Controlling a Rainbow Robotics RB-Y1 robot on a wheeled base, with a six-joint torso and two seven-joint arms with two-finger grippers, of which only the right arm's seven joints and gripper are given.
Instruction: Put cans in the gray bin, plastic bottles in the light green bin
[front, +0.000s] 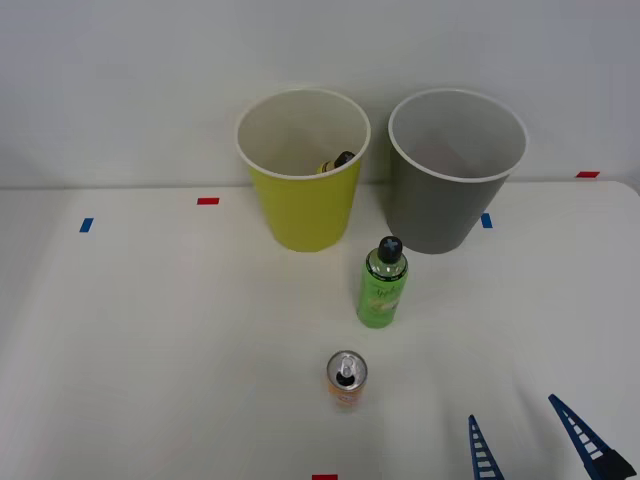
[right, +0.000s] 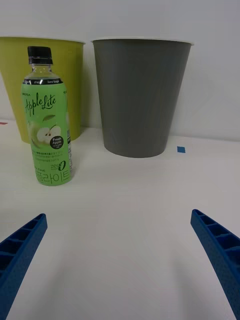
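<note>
Blue ribbed fingers (front: 483, 452) of the right claw (front: 535, 445) reach in at the front view's lower right edge, spread well apart with nothing between them; their bases are cut off by the picture's border. From the wrist view the same two fingers sit at either corner, only their tips showing, and bare white surface (right: 125, 225) lies between them.

Just left of the claw in the front view stands the orange-and-white can (front: 347, 380), upright, its silver pull-tab top facing up. Beyond it, toward the bins, the green plastic bottle (front: 383, 283) stands upright with its black cap on; the wrist view reads its label as "Apple Lite" (right: 47, 117).

At the back of the surface stand the two bins, side by side and apart: the light green bin (front: 305, 205) on the left and the gray bin (front: 440, 205) on the right. The bottle stands near their bases, in front of the gap between them. Inside the light green bin something dark (front: 338, 162) shows against the far wall, mostly hidden by the rim and hard to identify. Small blue tape marks (front: 86, 225) and red ones (front: 207, 201) dot the surface
</note>
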